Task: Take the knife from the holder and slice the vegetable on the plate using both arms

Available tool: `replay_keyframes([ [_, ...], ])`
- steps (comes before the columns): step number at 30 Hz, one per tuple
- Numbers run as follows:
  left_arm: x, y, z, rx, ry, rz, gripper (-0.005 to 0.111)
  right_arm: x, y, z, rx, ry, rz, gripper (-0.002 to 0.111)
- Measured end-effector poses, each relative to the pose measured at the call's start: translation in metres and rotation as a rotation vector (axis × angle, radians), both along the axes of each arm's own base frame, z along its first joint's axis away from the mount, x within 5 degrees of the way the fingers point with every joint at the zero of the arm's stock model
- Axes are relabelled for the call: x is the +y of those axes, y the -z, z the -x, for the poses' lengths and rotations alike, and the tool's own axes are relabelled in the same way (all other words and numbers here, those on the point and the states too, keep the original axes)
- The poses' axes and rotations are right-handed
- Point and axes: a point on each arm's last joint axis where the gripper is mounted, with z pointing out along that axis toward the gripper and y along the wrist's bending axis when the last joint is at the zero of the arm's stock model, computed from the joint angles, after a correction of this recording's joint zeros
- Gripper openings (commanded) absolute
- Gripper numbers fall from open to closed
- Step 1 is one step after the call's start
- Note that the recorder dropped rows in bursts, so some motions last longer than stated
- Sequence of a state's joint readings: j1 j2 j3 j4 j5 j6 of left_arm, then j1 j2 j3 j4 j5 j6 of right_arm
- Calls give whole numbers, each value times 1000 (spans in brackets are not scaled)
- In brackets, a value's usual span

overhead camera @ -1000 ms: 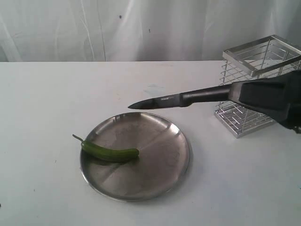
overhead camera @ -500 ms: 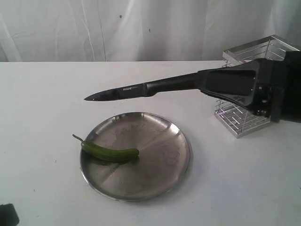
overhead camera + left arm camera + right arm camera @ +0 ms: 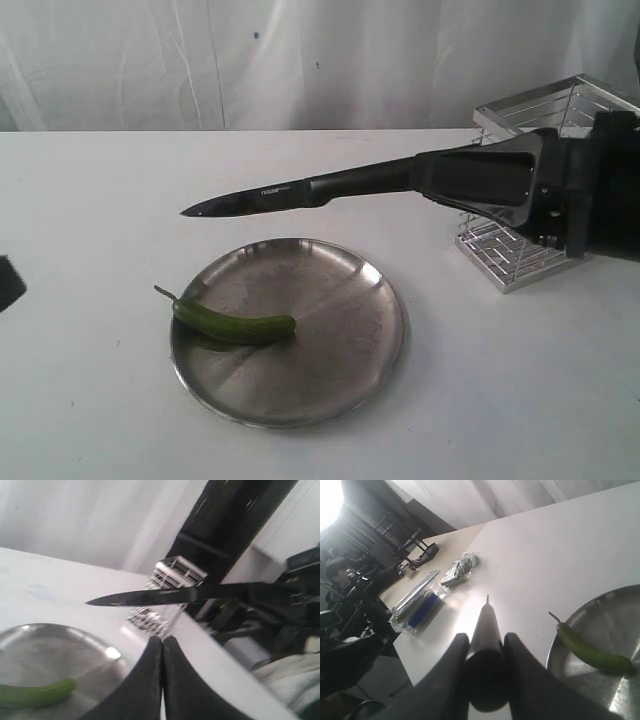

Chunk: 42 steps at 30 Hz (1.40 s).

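- The right claw [image 3: 450, 178] was clamped on the knife [image 3: 300, 190], its handle's rear end between the fingers; the blade hung mid-frame above the plate [image 3: 370, 350].
- The left claw [image 3: 162, 645] was pressed together, only a dark sliver at the exterior view's left edge.
- The vegetable [image 3: 235, 324] lay on the plate's left side.
- The holder [image 3: 500, 250], right, was partly blocked by the arm.

The knife [image 3: 300, 192] carries a small pale marking on its blade. It is too small to read. No other text shows.
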<state>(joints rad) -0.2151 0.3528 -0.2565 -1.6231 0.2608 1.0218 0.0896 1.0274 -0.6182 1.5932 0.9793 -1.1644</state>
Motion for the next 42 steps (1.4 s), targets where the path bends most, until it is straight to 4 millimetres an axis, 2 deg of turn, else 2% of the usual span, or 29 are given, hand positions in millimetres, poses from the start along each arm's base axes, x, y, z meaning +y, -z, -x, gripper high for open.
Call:
replay_keyframes([
  [4, -8, 2, -35, 110, 36, -264, 0, -3, 2, -5, -46, 53, 46, 0],
  [6, -20, 10, -49, 234, 161, -307, 0, -7, 3, -10, -61, 119, 81, 0],
  [9, -37, 25, -62, 362, 382, -284, 0, -11, 5, -15, -65, 184, 106, 0],
  [13, -55, 33, -74, 363, 548, -97, 0, -10, 4, -15, -63, 181, 94, 0],
  [17, -71, 46, -81, 387, 619, -61, 0, -9, 3, -13, -65, 158, 87, 0],
  [20, -86, 58, -83, 429, 657, -115, 0, -8, 3, -12, -65, 148, 84, 0],
  [24, -106, 52, -96, 400, 672, -173, 0, 0, 6, -11, -53, 112, 85, 0],
  [28, -124, 36, -118, 361, 579, -237, 0, 5, 12, -16, -35, 138, 118, 0],
  [32, -122, 34, -134, 422, 385, -267, 0, 4, 14, -20, -37, 180, 146, 0],
  [35, -111, 42, -140, 500, 222, -287, 0, 4, 14, -20, -51, 185, 158, 0],
  [37, -100, 55, -140, 551, 110, -331, 0, 4, 15, -20, -57, 188, 165, 0],
  [42, -66, 81, -140, 589, -178, -546, 0, 1, 15, -23, -64, 220, 183, 0],
])
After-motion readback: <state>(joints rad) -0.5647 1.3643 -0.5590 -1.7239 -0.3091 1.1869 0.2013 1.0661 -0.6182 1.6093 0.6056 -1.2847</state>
